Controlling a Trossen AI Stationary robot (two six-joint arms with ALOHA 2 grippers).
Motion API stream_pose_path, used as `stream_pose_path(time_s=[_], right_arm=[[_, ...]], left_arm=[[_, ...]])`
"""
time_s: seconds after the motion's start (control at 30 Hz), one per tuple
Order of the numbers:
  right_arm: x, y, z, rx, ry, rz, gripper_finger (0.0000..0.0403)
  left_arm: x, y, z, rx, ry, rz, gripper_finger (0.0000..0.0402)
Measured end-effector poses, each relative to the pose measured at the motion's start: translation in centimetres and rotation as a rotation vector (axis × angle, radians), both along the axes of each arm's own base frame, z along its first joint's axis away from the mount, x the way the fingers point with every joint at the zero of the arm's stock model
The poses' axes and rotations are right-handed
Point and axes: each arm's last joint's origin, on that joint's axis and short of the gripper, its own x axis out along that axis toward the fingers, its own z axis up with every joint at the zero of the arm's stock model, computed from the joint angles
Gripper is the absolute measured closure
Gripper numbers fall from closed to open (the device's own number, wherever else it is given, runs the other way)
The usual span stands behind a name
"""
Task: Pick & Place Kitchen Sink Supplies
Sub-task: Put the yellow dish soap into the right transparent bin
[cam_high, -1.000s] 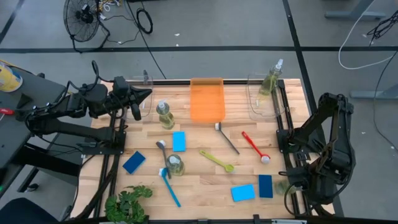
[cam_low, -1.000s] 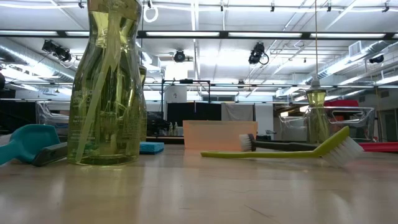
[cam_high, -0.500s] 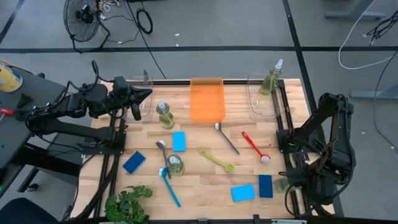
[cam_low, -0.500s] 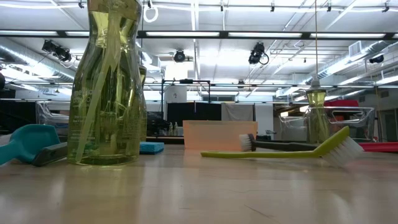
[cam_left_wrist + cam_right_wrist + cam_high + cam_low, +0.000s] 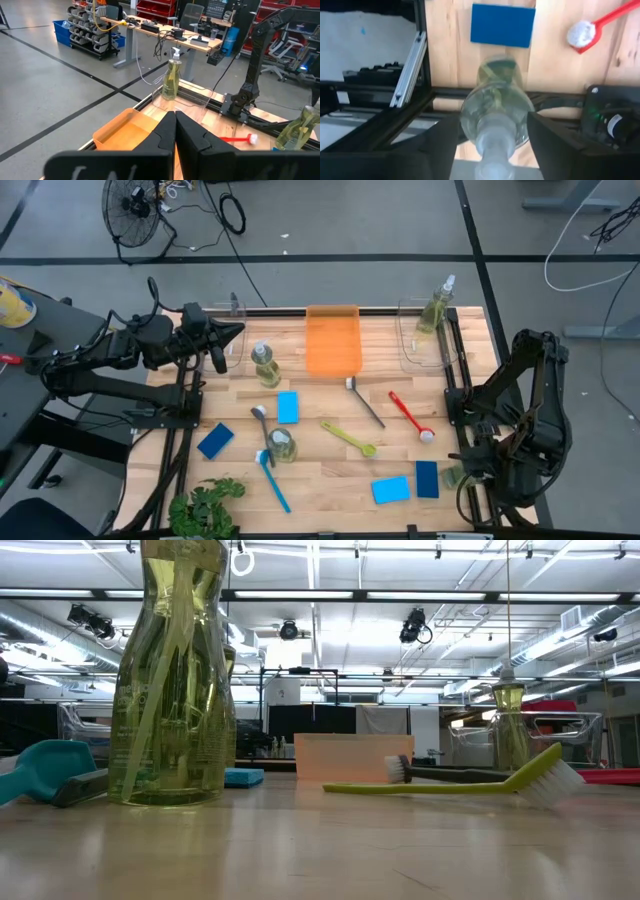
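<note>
Fingers, right: the right gripper (image 5: pixel 493 125) has its fingers (image 5: pixel 435 150) spread wide, one on each side of a pump bottle (image 5: pixel 495 102), with a gap to the bottle's neck. They grip nothing.
Change: within the last second these fingers have gone from nearly closed to wide apart. The high view shows nothing on the surface shifted in that time.
Bottle: upright under the right gripper, at about 4 o'clock on the surface (image 5: pixel 300 490). It sits right on the edge by the dark frame rail.
Neighbours: the dark-blue sponge (image 5: pixel 502 25) lies just beside the bottle toward the centre. The red brush (image 5: pixel 590 27) is farther in, toward 3 o'clock.
Meaning: this reads as a let-go. The bottle now stands free at the rim, well apart from the clear bin (image 5: pixel 412 350) at 1 o'clock, where another bottle (image 5: pixel 434 310) stands. Whether it was set there on purpose or the grip was given up, I cannot tell.
Fingers, left: the left gripper (image 5: pixel 175 125) is pressed shut on nothing and waits over the 10 o'clock corner.
Rest of task: two more bottles, three sponges and four brushes lie loose mid-surface. The orange tray (image 5: pixel 332 340) at 12 o'clock holds nothing.
</note>
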Motion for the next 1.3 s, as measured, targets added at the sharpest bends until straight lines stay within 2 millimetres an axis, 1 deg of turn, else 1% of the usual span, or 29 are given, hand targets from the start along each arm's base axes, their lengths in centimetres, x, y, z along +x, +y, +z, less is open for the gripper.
stream_pose_path(time_s=[0.07,0.17,0.73,1.3], right_arm=[[-0.08,-0.07,-0.01,-0.003,0.019,0.003,0.0153],[-0.21,-0.21,-0.03,-0.011,0.048,0.004,0.015],[-0.34,-0.21,-0.04,-0.021,0.03,0.04,0.019],[-0.24,-0.02,-0.11,-0.014,0.024,0.045,0.0193]], left_arm=[[-0.01,0.0,0.0,0.0,0.0,0.0,0.039],[-0.01,0.0,0.01,0.0,0.0,0.0,0.039],[0.0,0.0,0.0,0.0,0.0,0.0,0.039],[-0.01,0.0,0.01,0.0,0.0,0.0,0.039]])
